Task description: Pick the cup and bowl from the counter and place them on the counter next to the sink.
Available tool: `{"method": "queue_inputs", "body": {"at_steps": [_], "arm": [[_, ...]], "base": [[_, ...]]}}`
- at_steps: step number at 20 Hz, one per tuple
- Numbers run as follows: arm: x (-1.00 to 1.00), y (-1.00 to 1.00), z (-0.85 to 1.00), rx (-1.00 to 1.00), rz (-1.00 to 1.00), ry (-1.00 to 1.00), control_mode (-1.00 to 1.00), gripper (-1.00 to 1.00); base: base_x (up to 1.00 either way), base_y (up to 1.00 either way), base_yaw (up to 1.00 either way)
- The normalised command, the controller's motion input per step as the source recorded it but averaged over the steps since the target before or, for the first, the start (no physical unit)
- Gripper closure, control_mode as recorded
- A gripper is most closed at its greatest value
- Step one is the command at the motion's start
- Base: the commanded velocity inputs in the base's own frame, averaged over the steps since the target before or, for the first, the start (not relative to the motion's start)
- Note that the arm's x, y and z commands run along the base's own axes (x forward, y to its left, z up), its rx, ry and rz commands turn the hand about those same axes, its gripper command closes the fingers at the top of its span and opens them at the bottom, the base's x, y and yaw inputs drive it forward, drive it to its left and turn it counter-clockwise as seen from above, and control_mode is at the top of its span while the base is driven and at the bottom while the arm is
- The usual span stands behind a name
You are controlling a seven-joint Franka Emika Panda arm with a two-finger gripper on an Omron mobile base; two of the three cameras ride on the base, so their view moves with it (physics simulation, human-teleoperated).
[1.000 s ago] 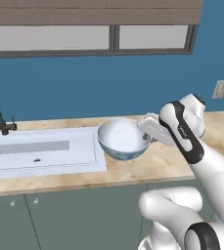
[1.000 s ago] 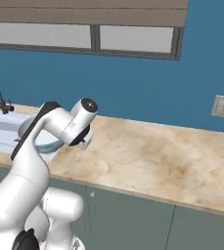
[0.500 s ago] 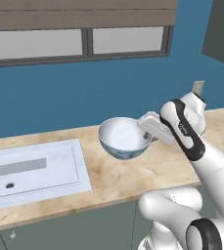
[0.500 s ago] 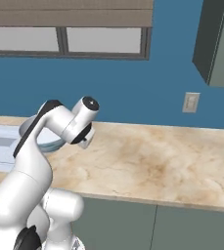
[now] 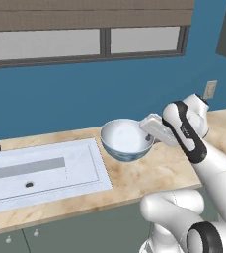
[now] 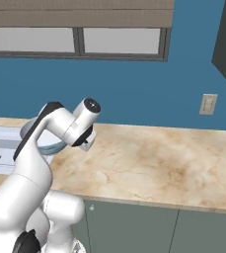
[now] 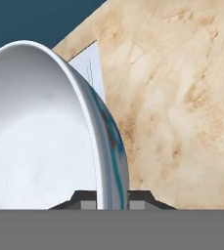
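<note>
Above the counter beside the sink, end effector clamped on bowl rim; no legible writing

Beige marble counter over grey-green cabinets; white sink recessed at left.

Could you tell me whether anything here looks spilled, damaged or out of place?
Nothing stands out. The bowl is held by its rim in the gripper above the counter, beside the sink, looking empty and intact.
</note>
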Motion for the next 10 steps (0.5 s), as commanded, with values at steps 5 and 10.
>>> {"method": "queue_inputs", "body": {"at_steps": [5,10], "arm": [[0.0,0.0,0.0,0.0,0.0,0.0,1.0,1.0],[0.0,0.0,0.0,0.0,0.0,0.0,1.0,1.0]], "base": [[0.0,0.0,0.0],[0.0,0.0,0.0]]}}
